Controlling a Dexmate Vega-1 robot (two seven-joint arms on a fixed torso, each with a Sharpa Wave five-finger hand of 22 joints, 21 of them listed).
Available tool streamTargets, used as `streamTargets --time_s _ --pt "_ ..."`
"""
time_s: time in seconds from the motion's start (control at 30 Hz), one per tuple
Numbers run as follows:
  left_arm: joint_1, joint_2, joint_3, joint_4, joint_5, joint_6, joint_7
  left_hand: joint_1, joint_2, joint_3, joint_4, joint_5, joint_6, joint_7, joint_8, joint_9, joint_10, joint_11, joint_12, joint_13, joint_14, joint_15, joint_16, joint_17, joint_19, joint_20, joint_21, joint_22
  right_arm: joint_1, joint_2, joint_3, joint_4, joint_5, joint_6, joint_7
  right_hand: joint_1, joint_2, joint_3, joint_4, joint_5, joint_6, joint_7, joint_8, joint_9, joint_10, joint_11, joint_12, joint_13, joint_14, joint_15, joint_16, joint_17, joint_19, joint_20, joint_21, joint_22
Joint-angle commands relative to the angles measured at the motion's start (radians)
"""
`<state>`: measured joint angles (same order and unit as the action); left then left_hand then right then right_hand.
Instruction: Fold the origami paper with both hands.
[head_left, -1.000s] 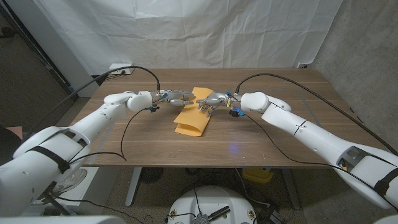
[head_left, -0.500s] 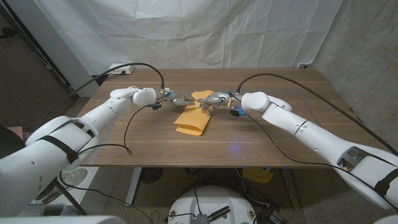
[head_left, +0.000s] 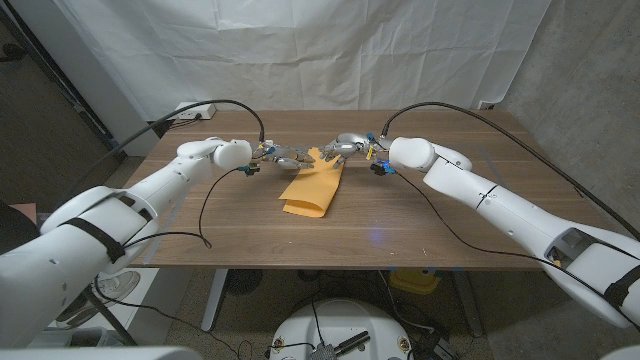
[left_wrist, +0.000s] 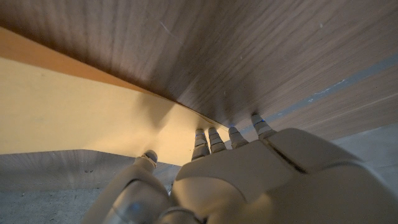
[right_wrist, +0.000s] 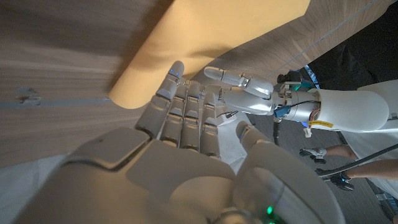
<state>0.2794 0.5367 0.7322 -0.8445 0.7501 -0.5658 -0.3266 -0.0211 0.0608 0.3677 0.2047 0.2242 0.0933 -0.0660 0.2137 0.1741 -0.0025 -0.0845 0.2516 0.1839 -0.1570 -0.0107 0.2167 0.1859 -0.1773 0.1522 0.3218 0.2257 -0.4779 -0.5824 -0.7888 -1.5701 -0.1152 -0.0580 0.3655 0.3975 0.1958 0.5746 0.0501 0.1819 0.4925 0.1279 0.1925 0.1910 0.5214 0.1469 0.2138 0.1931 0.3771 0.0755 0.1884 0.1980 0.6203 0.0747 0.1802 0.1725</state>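
paper: orange origami paper (head_left: 311, 187) lies mid-table on the wooden table (head_left: 430, 225), between my two hands. Near end already rolled over into a soft fold; far end runs up toward both hands.
left hand: left hand (head_left: 283, 156) at the far left corner of the sheet. In the left wrist view my fingertips (left_wrist: 216, 138) sit right at the paper's edge (left_wrist: 93, 118); I can't tell if they pinch it or only press on it.
right hand: right hand (head_left: 343, 149) just off the far right corner, raised a little. In the right wrist view my fingers (right_wrist: 186, 112) are extended side by side, nothing in them, next to the paper (right_wrist: 211, 37).
step: I judge I'm mid-fold, setting up on the far edge; crease not pressed yet.
next: needs the right hand on its corner to match the left, then both carrying the edge over together, kept level.
risk: uneven pull would skew the fold or slide the sheet.
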Motion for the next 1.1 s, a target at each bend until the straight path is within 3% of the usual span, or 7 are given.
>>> streamTargets --time_s 0.03,0.2,0.43,0.53,0.7,0.83,1.1 --pt "0.025 0.018 -0.015 -0.049 -0.013 0.013 -0.015 -0.001 0.098 -0.005 -0.002 0.008 0.01 0.006 0.0 0.004 0.011 0.0 -0.001 0.003 0.005 -0.003 -0.001 0.002 -0.13 0.004 0.008 0.003 0.109 0.044 -0.089 0.144 -0.125 0.071 -0.03 0.046 0.005 0.033 -0.034 0.009 0.007 -0.016 0.001 0.001 -0.015 -0.003 -0.006 0.004 -0.029 -0.011 -0.002 0.004 -0.031 -0.012 -0.001 -0.001" --pt "0.041 0.029 -0.024 -0.08 -0.017 0.028 -0.027 -0.001 0.101 -0.007 -0.002 0.009 0.011 0.006 -0.001 0.004 0.013 0.001 -0.002 0.003 0.009 -0.005 -0.001 0.002 -0.129 0.004 0.008 0.003 0.151 0.064 -0.138 0.214 -0.211 0.109 -0.091 0.051 0.0 0.036 -0.036 0.007 0.023 -0.023 0.007 0.002 -0.016 -0.005 -0.006 0.005 -0.038 -0.015 0.0 0.007 -0.042 -0.02 -0.001 -0.001" --pt "0.053 0.034 -0.033 -0.103 -0.019 0.04 -0.033 -0.001 0.104 -0.01 -0.002 0.01 0.011 0.007 -0.004 0.004 0.012 0.0 -0.004 0.003 0.01 -0.01 -0.002 0.001 -0.129 0.005 0.009 0.003 0.187 0.088 -0.165 0.28 -0.239 0.141 -0.121 0.007 -0.019 0.003 0.003 -0.008 0.057 -0.034 0.014 0.004 -0.008 -0.004 -0.001 0.006 -0.045 -0.03 0.008 0.017 -0.05 -0.029 0.006 0.0" --pt "0.055 0.035 -0.035 -0.107 -0.019 0.04 -0.033 -0.001 0.104 -0.011 -0.002 0.011 0.011 0.008 -0.005 0.004 0.012 0.0 -0.005 0.003 0.011 -0.011 -0.003 0.001 -0.128 0.004 0.009 0.003 0.212 0.105 -0.188 0.318 -0.256 0.133 -0.1 -0.035 -0.029 -0.024 0.037 -0.008 0.085 -0.028 0.019 0.005 0.015 -0.001 0.008 0.006 -0.026 -0.038 0.019 0.02 -0.041 -0.028 0.013 0.0" --pt "0.057 0.037 -0.037 -0.113 -0.017 0.042 -0.033 -0.001 0.106 -0.013 -0.001 0.011 0.01 0.009 -0.006 0.004 0.01 0.0 -0.006 0.003 0.011 -0.013 -0.004 0.001 -0.129 0.003 0.009 0.003 0.241 0.137 -0.216 0.382 -0.268 0.136 -0.073 -0.075 -0.045 -0.052 0.065 -0.005 0.104 -0.016 0.02 0.004 0.028 0.006 0.012 0.006 -0.014 -0.04 0.021 0.02 -0.027 -0.029 0.018 0.0" --pt "0.061 0.039 -0.04 -0.122 -0.018 0.045 -0.037 -0.001 0.107 -0.014 -0.001 0.012 0.009 0.01 -0.008 0.004 0.01 0.001 -0.008 0.003 0.011 -0.013 -0.005 0.001 -0.13 0.003 0.009 0.003 0.259 0.163 -0.224 0.449 -0.261 0.153 -0.065 -0.094 -0.052 -0.065 0.076 -0.003 0.114 -0.011 0.02 0.004 0.035 0.01 0.014 0.006 -0.004 -0.038 0.024 0.019 -0.02 -0.028 0.02 0.0" --pt "0.068 0.045 -0.047 -0.135 -0.02 0.05 -0.043 0.0 0.109 -0.018 -0.002 0.014 0.008 0.011 -0.011 0.005 0.009 0.002 -0.011 0.003 0.013 -0.016 -0.006 0.0 -0.129 0.003 0.01 0.003 0.256 0.156 -0.218 0.451 -0.273 0.122 -0.074 -0.119 -0.062 -0.083 0.09 0.001 0.126 -0.009 0.02 0.003 0.043 0.013 0.016 0.005 0.004 -0.036 0.024 0.018 -0.01 -0.027 0.023 0.0"
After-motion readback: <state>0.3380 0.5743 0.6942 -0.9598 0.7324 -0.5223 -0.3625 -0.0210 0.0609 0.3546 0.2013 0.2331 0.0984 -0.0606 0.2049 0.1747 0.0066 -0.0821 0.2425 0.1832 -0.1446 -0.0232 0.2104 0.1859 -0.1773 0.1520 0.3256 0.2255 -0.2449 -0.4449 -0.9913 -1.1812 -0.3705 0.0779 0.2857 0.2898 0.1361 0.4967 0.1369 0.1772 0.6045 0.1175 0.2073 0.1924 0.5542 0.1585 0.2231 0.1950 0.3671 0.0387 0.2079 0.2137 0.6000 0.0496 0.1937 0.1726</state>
